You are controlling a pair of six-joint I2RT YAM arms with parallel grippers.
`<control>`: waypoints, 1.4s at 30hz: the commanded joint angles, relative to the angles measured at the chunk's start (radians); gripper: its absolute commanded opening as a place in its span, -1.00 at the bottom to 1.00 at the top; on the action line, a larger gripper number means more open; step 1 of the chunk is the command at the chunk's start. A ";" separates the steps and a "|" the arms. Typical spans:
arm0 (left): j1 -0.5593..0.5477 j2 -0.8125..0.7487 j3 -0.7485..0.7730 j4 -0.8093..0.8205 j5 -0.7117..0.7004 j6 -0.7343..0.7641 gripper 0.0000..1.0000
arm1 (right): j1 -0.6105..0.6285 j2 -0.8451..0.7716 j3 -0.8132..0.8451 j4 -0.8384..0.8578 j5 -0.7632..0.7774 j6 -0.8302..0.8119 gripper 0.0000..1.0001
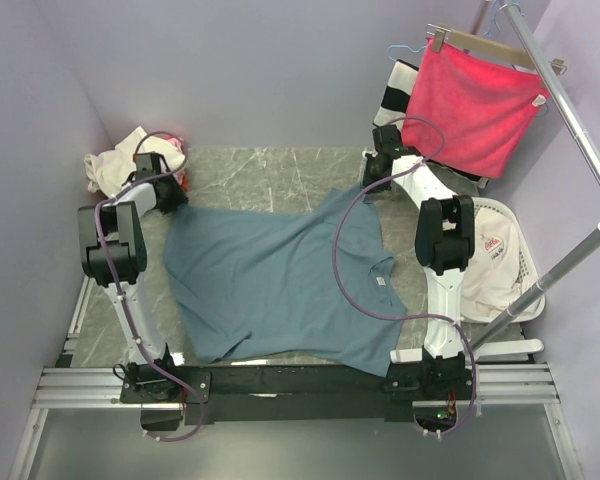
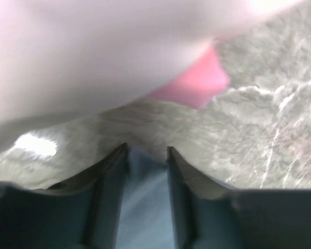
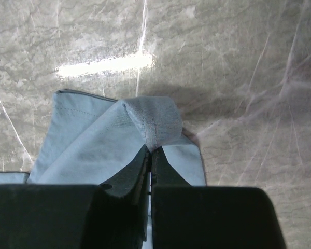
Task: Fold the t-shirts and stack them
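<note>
The blue shirt lay spread across the table, light and limp, likely to sag; hems and corners suited pinching. The right gripper was clamped on a sleeve fold near the far edge. The left gripper stood half open astride the shirt's far-left corner.

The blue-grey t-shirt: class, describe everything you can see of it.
The blue-grey t-shirt is plain soft knit cloth. It lies spread and mostly flat on the marbled table, with some wrinkles. Its neckline, with a small label inside, points toward the right arm. The right claw is shut on a pinched-up fold at its far right corner. The left claw straddles its far left corner, fingers apart.
</note>
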 commanded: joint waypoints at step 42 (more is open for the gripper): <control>-0.059 -0.191 -0.024 0.025 0.021 0.023 -0.99 | -0.056 -0.338 -0.277 0.086 -0.127 0.019 -1.00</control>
